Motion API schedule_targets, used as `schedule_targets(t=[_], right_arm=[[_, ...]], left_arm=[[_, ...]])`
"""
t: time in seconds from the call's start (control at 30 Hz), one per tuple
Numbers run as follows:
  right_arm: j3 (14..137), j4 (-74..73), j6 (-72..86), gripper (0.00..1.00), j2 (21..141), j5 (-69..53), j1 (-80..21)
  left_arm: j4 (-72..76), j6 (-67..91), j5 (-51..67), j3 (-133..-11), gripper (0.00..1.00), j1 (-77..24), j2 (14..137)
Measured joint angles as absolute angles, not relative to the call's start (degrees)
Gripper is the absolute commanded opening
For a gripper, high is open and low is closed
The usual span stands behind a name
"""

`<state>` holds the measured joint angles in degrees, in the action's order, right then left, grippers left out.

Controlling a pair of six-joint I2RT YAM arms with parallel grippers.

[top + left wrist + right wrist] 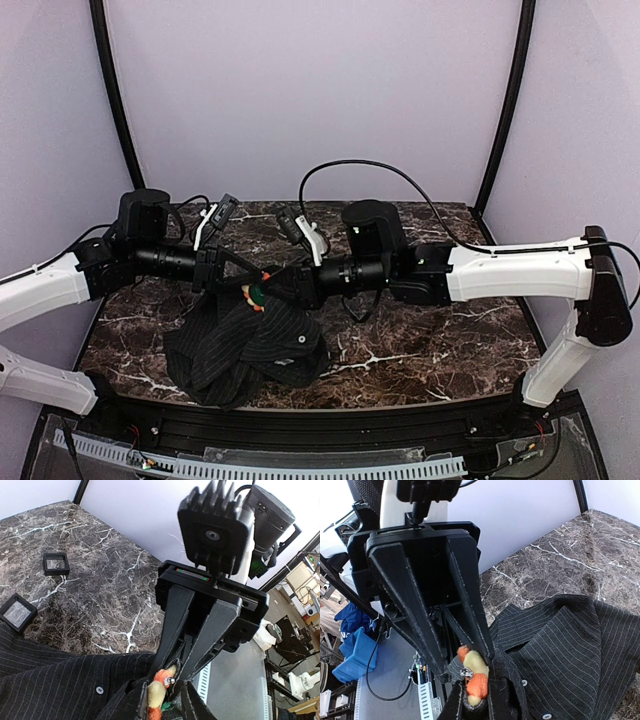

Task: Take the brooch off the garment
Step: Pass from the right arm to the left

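The brooch (257, 295), orange and cream petals with a bit of green, is held up in the air between my two grippers. My left gripper (248, 285) comes in from the left. In its wrist view its jaws (162, 700) stand closed round the brooch (156, 694). My right gripper (277, 285) faces it, shut on a fold of the garment (570, 645) right at the brooch (475, 663). The black pinstriped garment (245, 345) hangs from that grip down onto the table. The pin's metal clasp shows beside the petals.
The dark marble table (430, 340) lies beneath. Two small black square boxes (56, 564) (17, 612) sit on it beyond the garment. Pale walls and black frame posts close in the back and sides.
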<state>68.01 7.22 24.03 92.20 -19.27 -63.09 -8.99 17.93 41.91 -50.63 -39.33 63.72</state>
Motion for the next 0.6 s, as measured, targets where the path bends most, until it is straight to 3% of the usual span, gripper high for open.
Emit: schedule_targets(t=[0.37, 0.6], right_arm=[[67.9, 7.2, 24.0, 0.00, 92.1, -19.2, -63.2], [67.9, 6.8, 23.9, 0.00, 91.9, -19.2, -63.2]], left_arm=[[-9.0, 18.5, 42.0, -50.6, 0.02, -39.1, 64.1], [-8.9, 18.4, 42.1, -50.6, 0.01, -39.1, 64.2]])
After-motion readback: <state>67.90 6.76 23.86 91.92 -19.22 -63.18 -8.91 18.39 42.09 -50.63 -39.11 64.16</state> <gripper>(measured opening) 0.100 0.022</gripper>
